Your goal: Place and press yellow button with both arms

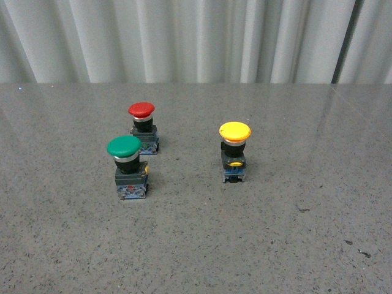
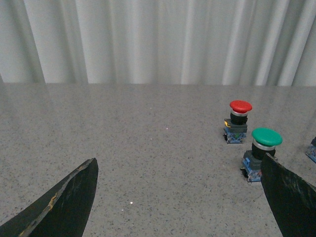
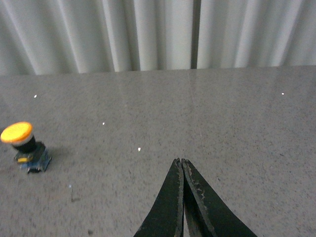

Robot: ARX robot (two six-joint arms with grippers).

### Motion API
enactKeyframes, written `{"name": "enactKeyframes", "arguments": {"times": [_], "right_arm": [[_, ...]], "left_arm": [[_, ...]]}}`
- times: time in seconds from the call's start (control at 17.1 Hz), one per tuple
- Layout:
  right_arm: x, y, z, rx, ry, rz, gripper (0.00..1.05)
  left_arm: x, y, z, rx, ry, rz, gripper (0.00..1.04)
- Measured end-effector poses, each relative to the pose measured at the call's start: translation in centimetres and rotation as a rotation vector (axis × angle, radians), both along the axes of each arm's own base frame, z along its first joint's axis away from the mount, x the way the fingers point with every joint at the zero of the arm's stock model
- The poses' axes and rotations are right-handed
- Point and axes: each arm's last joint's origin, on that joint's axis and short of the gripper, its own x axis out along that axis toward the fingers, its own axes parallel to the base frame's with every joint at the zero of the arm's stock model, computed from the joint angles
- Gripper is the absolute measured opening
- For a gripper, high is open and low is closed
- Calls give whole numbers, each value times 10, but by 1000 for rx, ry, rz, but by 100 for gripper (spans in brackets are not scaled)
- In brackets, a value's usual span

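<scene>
Your left gripper [image 2: 180,197] hangs low over the grey speckled table [image 1: 288,245], its two black fingers [image 2: 69,202] spread wide apart with nothing between them. Your right gripper [image 3: 181,165] shows its fingers pressed together tip to tip, holding nothing. Neither arm appears in the front view.

From the front camera, the green button [image 1: 125,165] stands nearest you, at about 10 o'clock from the table's middle, upright on its black body. The yellow button [image 1: 234,152] stands upright at roughly 1 o'clock, well apart from the green one, its yellow cap on a silver collar, black body below and a yellow tab on the base. The red button [image 1: 143,127] sits just behind the green one, at 11 o'clock, near it but not touching.

In the right wrist view the yellow button stands well apart from the closed fingertips. A pleated white curtain [image 1: 184,37] closes off the far edge of the table.
</scene>
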Motion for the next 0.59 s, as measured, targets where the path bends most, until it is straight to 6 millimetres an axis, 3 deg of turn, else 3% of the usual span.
{"name": "enactKeyframes", "arguments": {"times": [0.12,0.23,0.59], "right_arm": [[-26,-19,-14,-12,-2,-18,2],[-47,-18,-17,-18,-76,13,2],[-49,-18,-24,-26,-105,10,2]], "left_arm": [[0,0,0,0,0,1,98],[0,0,0,0,0,0,98],[0,0,0,0,0,0,98]]}}
